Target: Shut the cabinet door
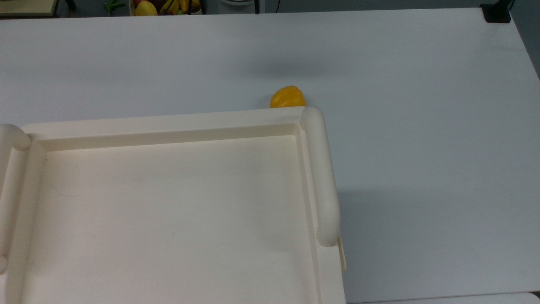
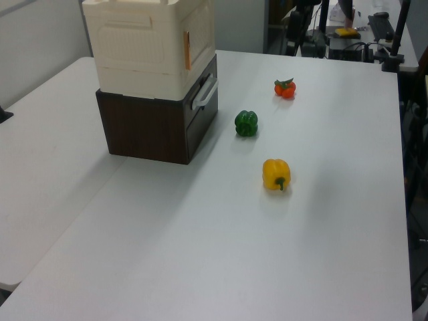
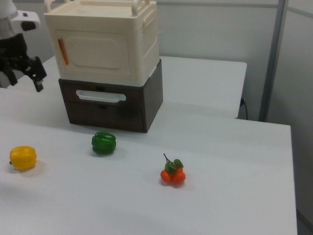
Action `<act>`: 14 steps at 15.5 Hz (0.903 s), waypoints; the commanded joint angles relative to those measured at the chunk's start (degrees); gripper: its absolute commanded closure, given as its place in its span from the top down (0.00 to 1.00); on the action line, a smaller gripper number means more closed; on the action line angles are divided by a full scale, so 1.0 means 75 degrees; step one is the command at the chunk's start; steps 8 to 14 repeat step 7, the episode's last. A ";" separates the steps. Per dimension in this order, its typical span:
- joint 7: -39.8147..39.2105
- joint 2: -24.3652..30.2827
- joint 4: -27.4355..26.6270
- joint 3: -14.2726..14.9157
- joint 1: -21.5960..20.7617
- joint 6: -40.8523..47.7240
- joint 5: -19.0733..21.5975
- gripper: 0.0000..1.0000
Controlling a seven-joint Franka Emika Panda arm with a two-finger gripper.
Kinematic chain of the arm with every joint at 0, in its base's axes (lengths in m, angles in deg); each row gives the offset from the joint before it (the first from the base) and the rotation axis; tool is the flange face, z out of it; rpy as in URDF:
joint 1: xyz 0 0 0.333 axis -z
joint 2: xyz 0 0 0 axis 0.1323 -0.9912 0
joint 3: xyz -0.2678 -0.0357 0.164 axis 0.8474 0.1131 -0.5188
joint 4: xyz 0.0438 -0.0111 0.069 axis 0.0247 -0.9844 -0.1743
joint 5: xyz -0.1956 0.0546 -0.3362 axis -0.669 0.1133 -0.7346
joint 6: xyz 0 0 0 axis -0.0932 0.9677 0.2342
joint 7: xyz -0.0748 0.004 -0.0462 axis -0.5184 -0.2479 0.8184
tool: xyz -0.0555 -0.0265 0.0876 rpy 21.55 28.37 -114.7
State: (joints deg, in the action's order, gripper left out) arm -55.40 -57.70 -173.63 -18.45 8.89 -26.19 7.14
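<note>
- The cabinet [image 3: 146, 39] is a cream box that sits on top of a dark drawer box [image 3: 146, 98] on the white table [image 3: 220, 161].
- The cabinet door [image 3: 98, 51] is the flat cream panel on the front of the cabinet. It stands upright and has a thin orange handle [image 3: 61, 51] that runs up and down.
- In the right view the handle is at the left edge of the door, so I think the hinges are on the door's other side.
- From the top, a thin cream strip [image 1: 341, 253] sticks out a little from the right side of the cabinet, well back from the front corner. I think this is not the edge of the door, so it does not show if the door is open. I cannot tell for sure.
- The robot's 2 black fingers [image 3: 38, 81] hang well out in front of the cabinet, on the right view's left. They are spread apart and hold nothing.
- The fingers are far out in front of the door, higher than the bottom of the cabinet. They do not touch the cabinet or the door.
- To shut the door, I think the fingers must go toward the right view's right, get in front of the handle edge, then push it flat against the cabinet.
- 3 things lie on the table in front of the cabinet, well apart from it: a green pepper [image 3: 103, 143], a yellow pepper [image 3: 23, 157] and a small bunch of tomatoes [image 3: 172, 176]. The green pepper is nearest the cabinet.
</note>
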 commanded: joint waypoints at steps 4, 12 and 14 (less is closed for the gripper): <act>-0.0629 0.0013 -0.0084 0.0622 -0.0183 -0.0207 -0.0070 1.00; -0.0594 0.0025 -0.0096 0.0610 -0.0195 -0.0172 -0.0070 1.00; -0.0594 0.0025 -0.0096 0.0610 -0.0195 -0.0172 -0.0070 1.00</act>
